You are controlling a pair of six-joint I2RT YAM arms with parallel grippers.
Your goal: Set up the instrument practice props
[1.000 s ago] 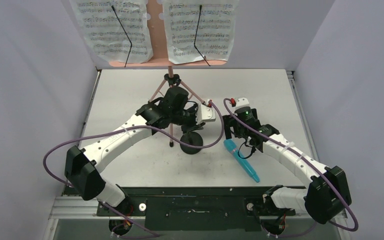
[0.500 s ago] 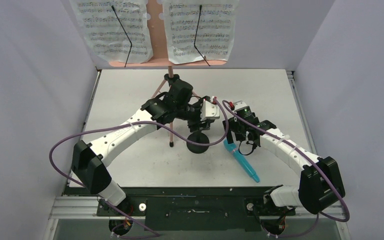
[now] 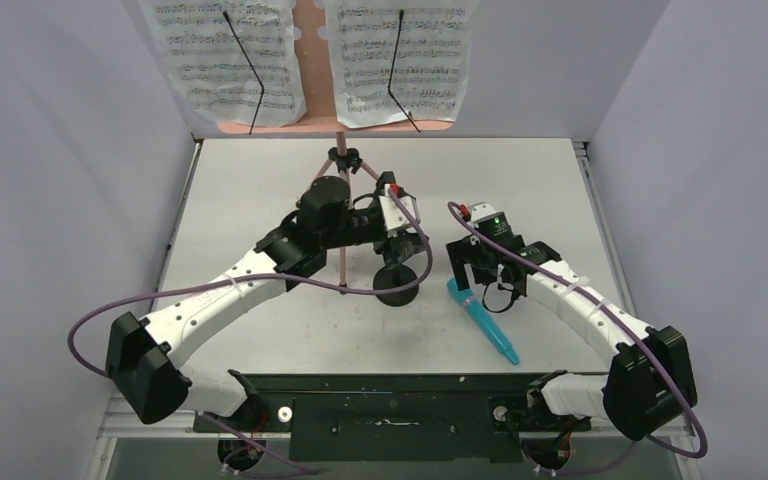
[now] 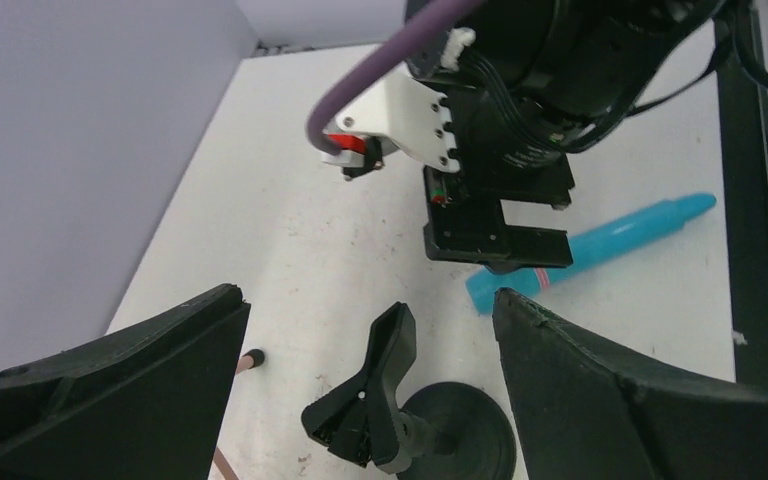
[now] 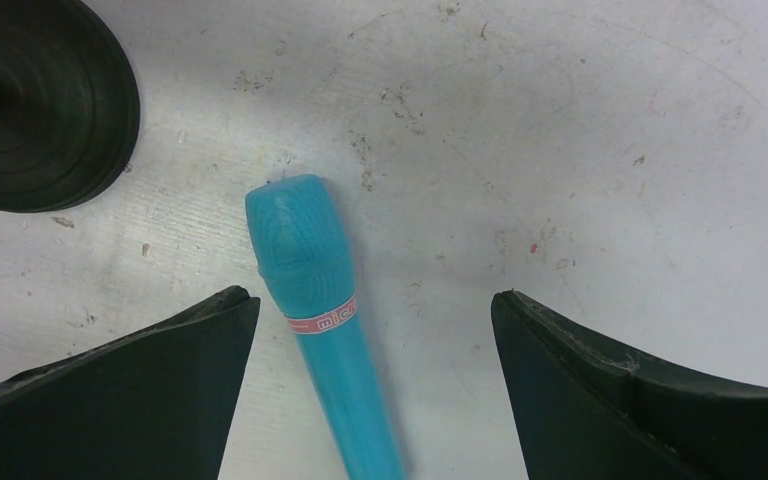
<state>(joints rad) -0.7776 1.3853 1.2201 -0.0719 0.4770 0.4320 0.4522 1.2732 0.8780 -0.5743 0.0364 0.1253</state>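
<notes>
Black-fingered, my right hand (image 5: 370, 300) gapes wide and empty over the head of the teal microphone (image 5: 305, 250), which lies flat on the desk (image 5: 580, 150). My left hand (image 4: 370, 295), equally spread and empty, hangs above the black mic stand (image 4: 455, 435) near the microphone. Beyond them the pink music stand (image 3: 310, 50) stands toward the desk's far edge.

White-shelled arms (image 3: 215, 293) carry black joints (image 3: 145, 365), purple cables (image 4: 375, 75), and a black left end effector (image 4: 365, 300) and right end effector (image 5: 375, 300).
</notes>
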